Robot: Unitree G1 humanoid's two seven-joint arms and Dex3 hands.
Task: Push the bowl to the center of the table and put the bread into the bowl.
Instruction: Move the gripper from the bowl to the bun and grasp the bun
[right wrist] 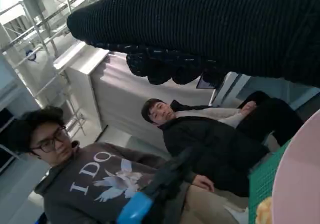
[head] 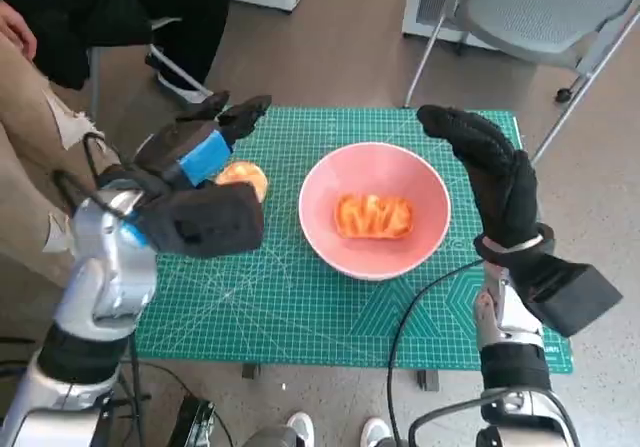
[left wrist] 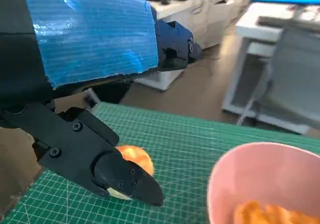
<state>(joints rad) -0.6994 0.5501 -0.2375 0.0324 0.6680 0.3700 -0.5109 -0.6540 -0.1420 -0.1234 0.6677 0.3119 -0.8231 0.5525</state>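
pink bowl [head: 375, 209] sits abt mid-table on the green mat [head: 300, 297], w/ an orange bread piece [head: 374, 216] already inside. a 2nd bread roll [head: 243, 179] lies on the mat nr the left edge, just beside the bowl's left rim, apart from it. left hand [head: 195, 182] is the nearer one: it hovers over the roll, fingers apart, holding nothing; in the left wrist view a fingertip [left wrist: 131, 186] hangs just in front of the roll, contact unclear. right hand [head: 490, 172] is raised off the bowl's right rim, flat & released, not touching. roll's long axis can't tell, half hidden.
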